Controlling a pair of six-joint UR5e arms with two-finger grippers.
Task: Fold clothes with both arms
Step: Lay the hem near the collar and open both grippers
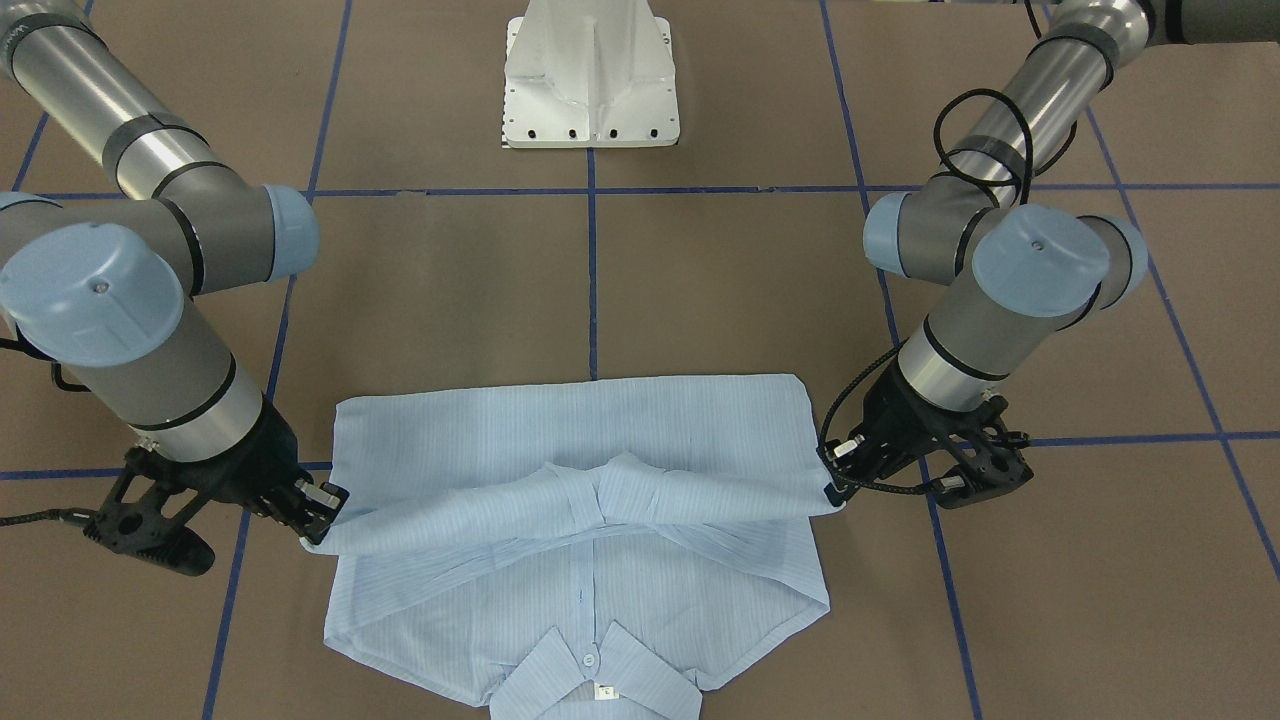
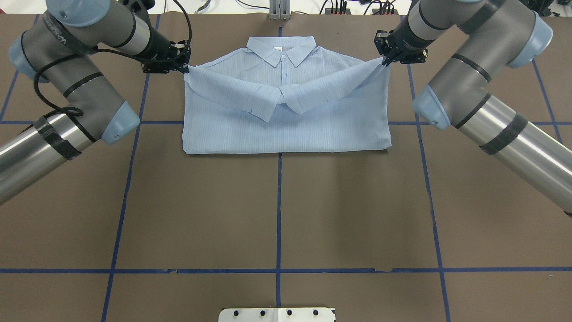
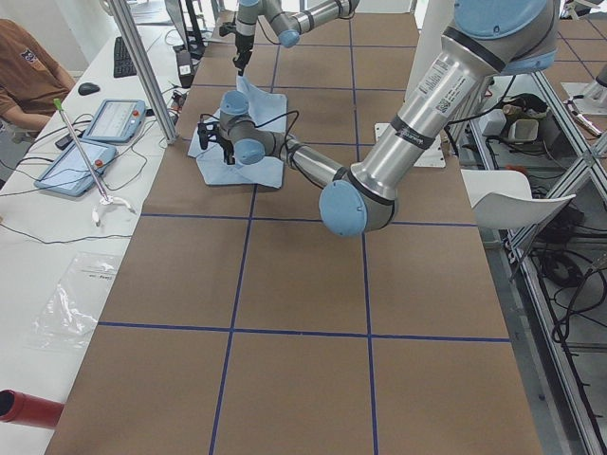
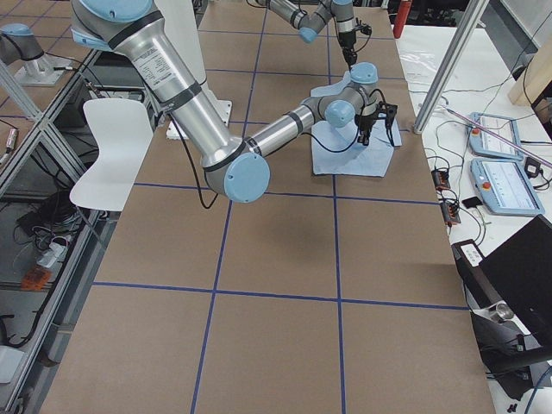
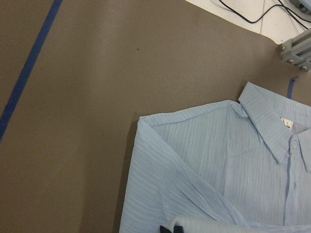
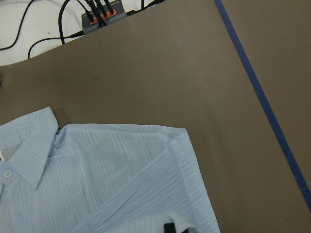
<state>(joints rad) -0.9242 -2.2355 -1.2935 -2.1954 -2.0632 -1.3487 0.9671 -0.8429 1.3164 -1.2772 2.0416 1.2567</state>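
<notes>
Shirt point(image 2: 286, 129) in left gripper point(image 2: 184, 68), right gripper point(image 2: 384, 63)

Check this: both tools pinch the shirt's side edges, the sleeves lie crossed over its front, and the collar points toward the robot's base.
One thing is off: the overhead view shows the collar at the far end of the shirt, away from the base. The left tool and right tool do pinch the side edges, sleeves crossed.

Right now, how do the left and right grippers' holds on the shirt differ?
Left gripper pinches the shirt's edge on the overhead view's left; right gripper pinches the opposite edge. Right gripper holds slightly nearer the collar than left gripper does. Both are shut on lifted fabric.
</notes>
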